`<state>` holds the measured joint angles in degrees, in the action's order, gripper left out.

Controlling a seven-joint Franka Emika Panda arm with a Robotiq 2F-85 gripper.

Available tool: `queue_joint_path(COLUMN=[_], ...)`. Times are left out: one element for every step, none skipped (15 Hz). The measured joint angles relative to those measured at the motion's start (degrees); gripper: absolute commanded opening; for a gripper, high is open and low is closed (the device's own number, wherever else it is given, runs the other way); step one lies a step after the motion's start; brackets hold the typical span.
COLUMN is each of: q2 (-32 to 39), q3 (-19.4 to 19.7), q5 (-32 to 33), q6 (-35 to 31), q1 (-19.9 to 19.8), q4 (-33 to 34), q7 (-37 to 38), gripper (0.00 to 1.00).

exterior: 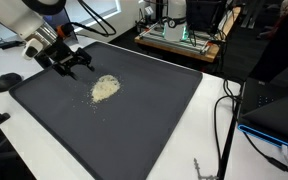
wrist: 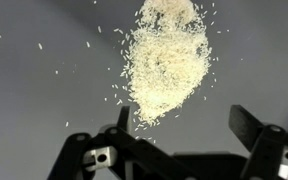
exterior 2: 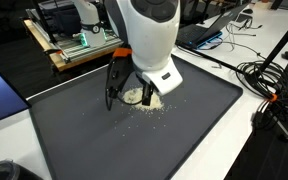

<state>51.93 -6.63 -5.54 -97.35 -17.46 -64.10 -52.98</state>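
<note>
A small pile of pale rice-like grains (exterior: 105,88) lies on a dark grey mat (exterior: 144,120); it also shows in the other exterior view (exterior 2: 142,97) and in the wrist view (wrist: 166,58). My gripper (exterior: 74,66) hangs just beside the pile, a little above the mat, with its black fingers spread apart and nothing between them. In the wrist view the open jaws (wrist: 184,125) sit below the pile, loose grains scattered around it. In an exterior view the gripper (exterior 2: 126,92) partly hides the pile.
The mat (exterior 2: 184,120) lies on a white table. A black round object (exterior: 7,81) sits off the mat's edge. Cables (exterior 2: 269,90) trail at the table side. A wooden rack with electronics (exterior: 179,38) stands behind.
</note>
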Motion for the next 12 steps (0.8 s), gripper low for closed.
queue_joint_path(q2=[0.69,1.3,1.87,2.3,2.67,2.92,3.07,3.1,3.11,3.11,3.11,3.11], q3=[0.25,0.46,0.66,0.81,0.9,0.99,1.17,1.37,1.52,1.64,1.82,2.16], q5=[1.18,2.21,3.23,4.2,5.09,5.95,6.88,7.87,8.77,9.66,10.47,11.14], q6=[0.55,0.98,1.37,1.57,1.73,1.8,1.81,1.81,1.81,1.81,1.81,1.81], q1=[0.89,1.76,2.65,3.53,4.47,5.37,6.39,7.47,8.44,9.36,10.26,11.16], q4=[1.26,2.4,3.43,4.32,5.11,5.76,6.22,6.51,6.72,6.88,7.0,7.11], q7=[-1.34,-2.54,-3.88,-5.11,-6.24,-7.1,-7.84,-8.52,-9.04,-9.56,-9.65,-9.54], gripper=[1.0,1.0,1.0,1.0,1.0,1.0,1.0,1.0,1.0,1.0,1.0,1.0])
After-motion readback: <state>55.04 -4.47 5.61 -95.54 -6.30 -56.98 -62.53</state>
